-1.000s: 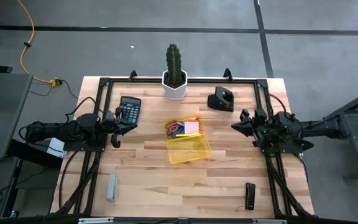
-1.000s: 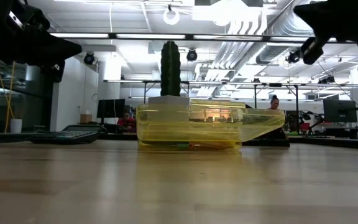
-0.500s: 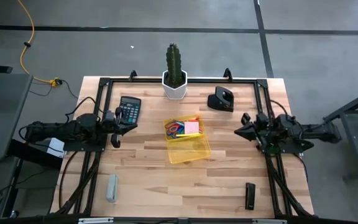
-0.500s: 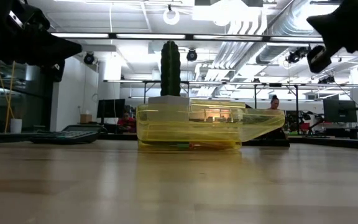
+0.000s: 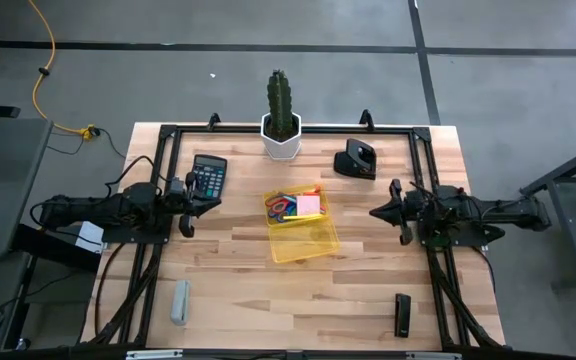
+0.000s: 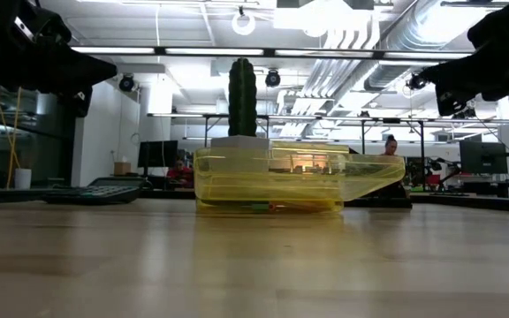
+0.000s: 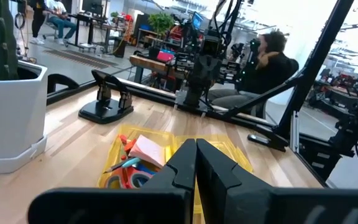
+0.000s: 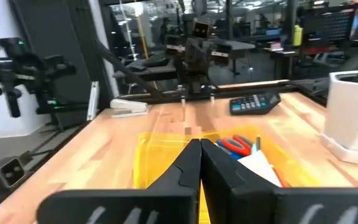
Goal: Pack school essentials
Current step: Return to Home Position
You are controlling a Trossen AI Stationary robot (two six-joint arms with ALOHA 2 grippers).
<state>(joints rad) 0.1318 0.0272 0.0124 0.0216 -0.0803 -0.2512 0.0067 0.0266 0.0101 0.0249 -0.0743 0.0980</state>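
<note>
A clear yellow case lies open on the middle of the table, its lid flat on the near side. In its far half lie the school essentials: blue-handled and red-handled scissors, a pink sticky-note pad and small coloured pieces. They also show in the left wrist view. My left gripper hangs shut and level at the table's left, left of the case. My right gripper hangs shut and level at the right, pointing at the case. Both are clear of the table.
A cactus in a white pot stands at the far edge. A black calculator lies near my left gripper, and a black stand is at the far right. A grey oblong block and a small black piece lie near the front edge.
My right gripper has come down a little and tipped downward until it points level, staying shut. The case and its contents have not moved.
</note>
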